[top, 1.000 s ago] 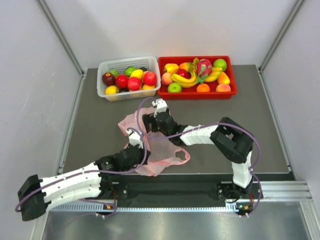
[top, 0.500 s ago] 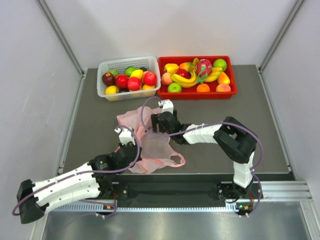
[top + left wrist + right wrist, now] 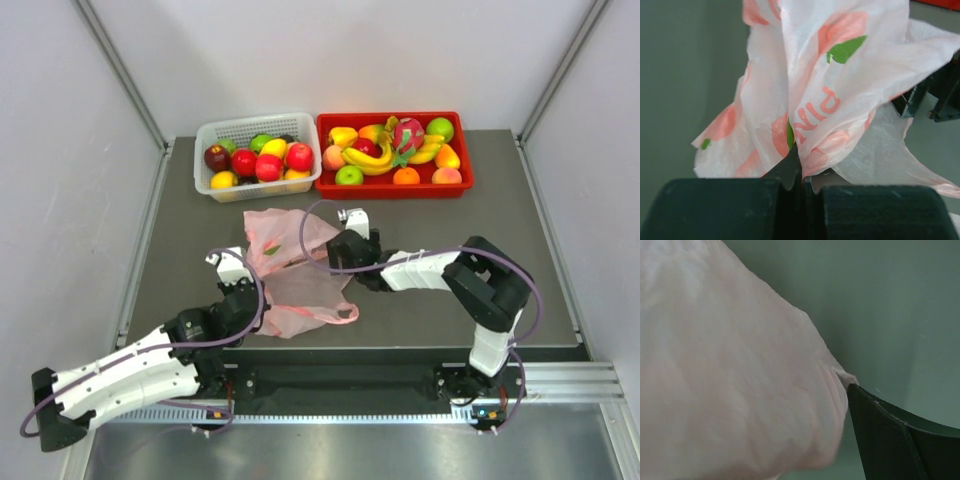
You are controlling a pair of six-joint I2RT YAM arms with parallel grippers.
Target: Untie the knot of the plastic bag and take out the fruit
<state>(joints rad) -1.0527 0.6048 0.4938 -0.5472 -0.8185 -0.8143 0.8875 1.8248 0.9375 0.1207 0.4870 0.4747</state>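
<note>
The pink plastic bag [image 3: 295, 285] is crumpled between my two grippers, its left side held up off the table. No knot shows, and no fruit shows inside it. My left gripper [image 3: 254, 283] is at the bag's left edge. In the left wrist view it [image 3: 801, 172] is shut on a fold of the printed bag [image 3: 840, 90]. My right gripper [image 3: 330, 262] is at the bag's right edge. In the right wrist view the bag [image 3: 730, 365] presses against one dark finger [image 3: 880, 435] and hides the other. A banana bunch [image 3: 366, 158] and a dragon fruit [image 3: 407, 132] lie in the red tray [image 3: 460, 188].
A white basket [image 3: 205, 185] with several red, yellow and green fruits stands at the back left, touching the red tray. White walls close in the table on the left, back and right. Purple cables loop over both arms.
My left gripper has drawn back to the left and my right gripper has moved right, both still on the bag. The bag's left side has risen.
</note>
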